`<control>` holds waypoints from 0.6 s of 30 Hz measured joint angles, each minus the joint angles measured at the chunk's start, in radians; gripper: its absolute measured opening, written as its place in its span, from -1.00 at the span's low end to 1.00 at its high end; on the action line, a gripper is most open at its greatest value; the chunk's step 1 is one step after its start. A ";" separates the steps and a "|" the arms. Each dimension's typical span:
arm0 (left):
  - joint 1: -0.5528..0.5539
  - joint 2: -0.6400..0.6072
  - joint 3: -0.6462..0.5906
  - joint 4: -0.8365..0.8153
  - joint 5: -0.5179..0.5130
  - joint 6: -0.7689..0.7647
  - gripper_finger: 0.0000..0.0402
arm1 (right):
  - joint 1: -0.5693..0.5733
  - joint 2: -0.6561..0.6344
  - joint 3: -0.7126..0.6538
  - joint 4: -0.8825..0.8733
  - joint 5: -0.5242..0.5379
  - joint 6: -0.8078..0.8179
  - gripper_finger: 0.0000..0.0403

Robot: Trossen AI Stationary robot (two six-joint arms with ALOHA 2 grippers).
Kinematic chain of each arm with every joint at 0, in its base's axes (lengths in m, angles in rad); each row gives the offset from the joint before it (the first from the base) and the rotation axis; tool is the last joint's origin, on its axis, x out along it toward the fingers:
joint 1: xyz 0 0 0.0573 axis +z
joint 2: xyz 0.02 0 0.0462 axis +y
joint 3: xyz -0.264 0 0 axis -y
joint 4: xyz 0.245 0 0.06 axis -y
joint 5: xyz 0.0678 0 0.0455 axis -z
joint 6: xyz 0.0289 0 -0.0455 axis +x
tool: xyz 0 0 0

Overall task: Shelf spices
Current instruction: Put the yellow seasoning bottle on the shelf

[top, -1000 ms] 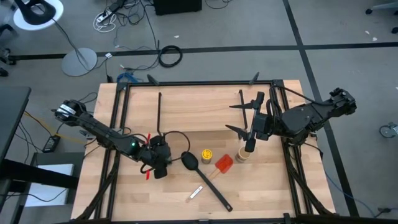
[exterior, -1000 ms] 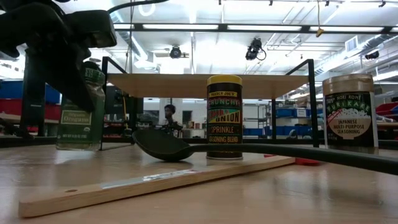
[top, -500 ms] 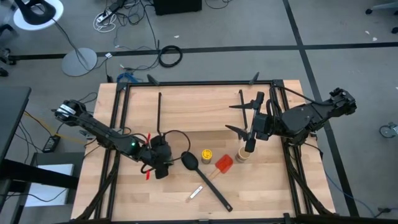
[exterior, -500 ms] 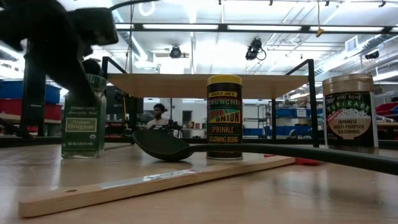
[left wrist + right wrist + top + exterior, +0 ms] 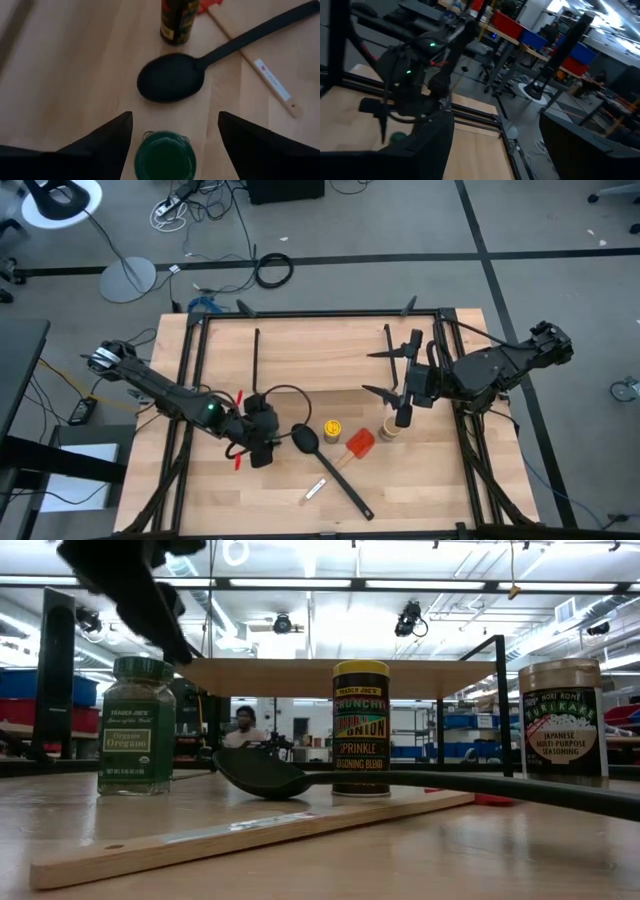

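Observation:
The green-topped oregano jar [image 5: 137,725] stands upright on its base on the table. My left gripper [image 5: 135,575] is open and raised above it. In the left wrist view its fingers [image 5: 100,145] flank the green lid [image 5: 164,157] without touching. The yellow jar [image 5: 332,427] stands in the middle of the table. The tan jar [image 5: 389,430] stands to its right, and my right gripper [image 5: 401,417] hovers open high above the table. The shelf [image 5: 320,677], a light wooden top on thin black legs, stands behind the jars.
A black spoon [image 5: 330,465] lies between the green-topped and yellow jars, its bowl [image 5: 172,80] near the left gripper. A red spatula [image 5: 360,443] with a wooden handle [image 5: 250,835] lies toward the near edge. A black frame [image 5: 190,380] borders the table.
My left gripper has let go of the green-topped jar and risen straight up from it. The jar, held slightly tilted a second ago, now stands upright on the table by itself.

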 joint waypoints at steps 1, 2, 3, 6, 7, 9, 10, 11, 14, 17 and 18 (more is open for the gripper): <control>0.000 0.000 0.017 -0.016 -0.009 0.010 0.48 | 0.000 0.000 0.000 -0.001 -0.014 0.001 0.44; 0.000 0.000 0.035 -0.028 -0.018 0.024 0.48 | 0.000 0.000 0.000 -0.004 -0.029 0.004 0.44; 0.000 0.000 0.055 -0.035 -0.025 0.034 0.48 | 0.000 0.001 0.000 -0.006 -0.043 0.010 0.44; -0.001 0.000 0.116 -0.047 -0.050 0.091 0.48 | 0.004 0.002 0.000 -0.010 -0.058 0.016 0.44; -0.001 0.000 0.135 -0.045 -0.064 0.118 0.48 | 0.007 0.002 0.000 -0.013 -0.057 0.016 0.44; -0.001 0.000 0.163 -0.025 -0.115 0.171 0.48 | 0.014 0.002 0.000 -0.017 -0.057 0.001 0.44; 0.002 0.000 0.171 -0.003 -0.148 0.198 0.48 | 0.018 0.002 0.000 -0.016 -0.056 -0.011 0.44; 0.008 0.000 0.175 0.027 -0.177 0.228 0.48 | 0.022 0.002 0.000 -0.016 -0.056 -0.029 0.44; 0.030 0.000 0.176 0.166 -0.210 0.337 0.48 | 0.027 0.002 0.000 -0.001 -0.056 -0.081 0.44; 0.055 0.019 0.178 0.297 -0.132 0.461 0.48 | 0.027 0.002 0.000 0.007 -0.055 -0.090 0.44; 0.063 0.032 0.178 0.320 -0.095 0.497 0.48 | 0.026 0.002 0.000 0.007 -0.054 -0.090 0.44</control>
